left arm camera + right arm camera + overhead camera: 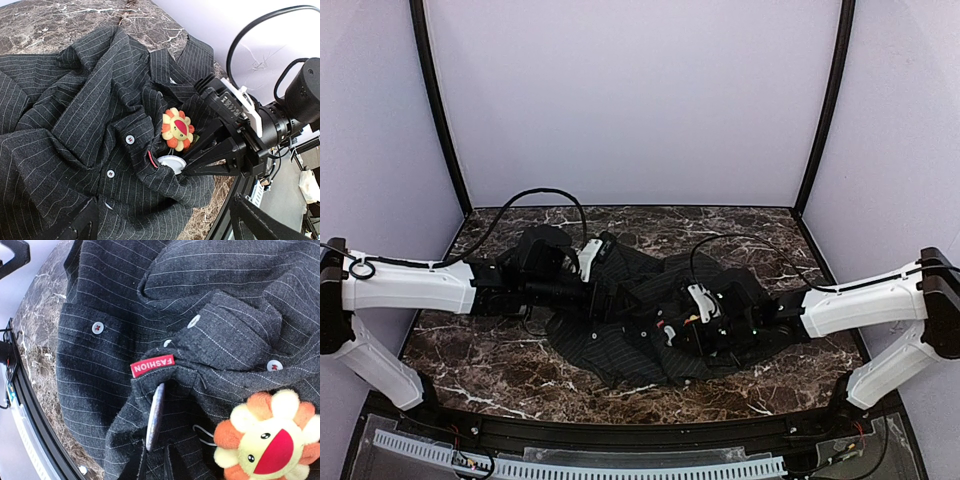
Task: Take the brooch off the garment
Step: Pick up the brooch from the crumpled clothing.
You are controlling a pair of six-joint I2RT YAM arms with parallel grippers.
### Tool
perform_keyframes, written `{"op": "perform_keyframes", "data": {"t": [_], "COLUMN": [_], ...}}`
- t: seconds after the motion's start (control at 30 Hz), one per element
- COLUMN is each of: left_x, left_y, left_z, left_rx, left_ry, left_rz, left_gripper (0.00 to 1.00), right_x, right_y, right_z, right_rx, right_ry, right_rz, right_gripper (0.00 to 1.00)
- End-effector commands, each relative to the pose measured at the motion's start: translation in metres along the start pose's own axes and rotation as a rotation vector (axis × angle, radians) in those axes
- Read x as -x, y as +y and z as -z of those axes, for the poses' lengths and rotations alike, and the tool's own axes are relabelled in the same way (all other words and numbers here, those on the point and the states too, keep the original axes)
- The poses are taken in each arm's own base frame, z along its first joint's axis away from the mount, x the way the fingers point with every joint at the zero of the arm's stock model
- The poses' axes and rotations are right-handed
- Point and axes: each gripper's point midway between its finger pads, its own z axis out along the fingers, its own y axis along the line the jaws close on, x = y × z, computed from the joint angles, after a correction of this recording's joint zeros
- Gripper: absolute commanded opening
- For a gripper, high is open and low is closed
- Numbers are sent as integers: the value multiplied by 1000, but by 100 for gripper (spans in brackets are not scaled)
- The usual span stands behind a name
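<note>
**Right pincer at the disc, brooch on the shirt**

From my station I see the dark grey pinstriped shirt [75, 125] lying crumpled in the middle of the brown marble-patterned table [500, 350], with both arms reaching in over it from either side.

The plush flower brooch with a yellow smiling face, red mouth and orange and cream petals [177, 130] sits on the shirt front, just beside the button placket and a small white button [130, 139].

Just below the brooch, a thin round white disc [170, 162] pokes out of a fold, next to a red woven tab reading FASHION [152, 365].

The right gripper [186, 169] comes in low from the side, its black fingers drawn close together with their tips at the edge of that disc. I cannot tell whether they actually pinch it or the cloth. The brooch itself lies just above those fingers and apart from them.

The left gripper [164, 205] hangs over the shirt with its jaws spread wide, holding nothing.
</note>
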Motion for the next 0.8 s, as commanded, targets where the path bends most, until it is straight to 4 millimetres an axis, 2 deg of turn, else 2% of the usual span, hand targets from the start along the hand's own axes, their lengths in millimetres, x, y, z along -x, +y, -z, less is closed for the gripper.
{"op": "perform_keyframes", "data": {"t": [0.0, 0.13, 0.27, 0.37, 0.43, 0.57, 0.77], "left_x": [7, 6, 3, 1, -1, -3, -1], "left_y": [-5, -4, -5, -9, -18, -47, -75], "left_z": [4, 4, 4, 3, 1, -1, -3], "left_rx": [-6, -6, -18, -50, -93, -222, -330], "left_ry": [-26, -27, -31, -31, -25, -19, -20], "left_rz": [-10, -18, -41, -65, -84, -132, -179], "left_gripper": [92, 92, 92, 91, 90, 85, 74], "right_x": [12, 13, 15, 20, 21, 14, 6], "right_y": [12, 14, 13, 23, 31, 51, 68], "right_z": [-3, -5, 2, 18, 28, 48, 74], "right_rx": [38, 41, 14, 30, 48, 118, 184], "right_ry": [-40, -26, -5, 27, 69, 186, 336], "right_rz": [15, 28, 55, 110, 157, 227, 295], "right_gripper": [11, 0, 0, 0, 0, 0, 0]}}
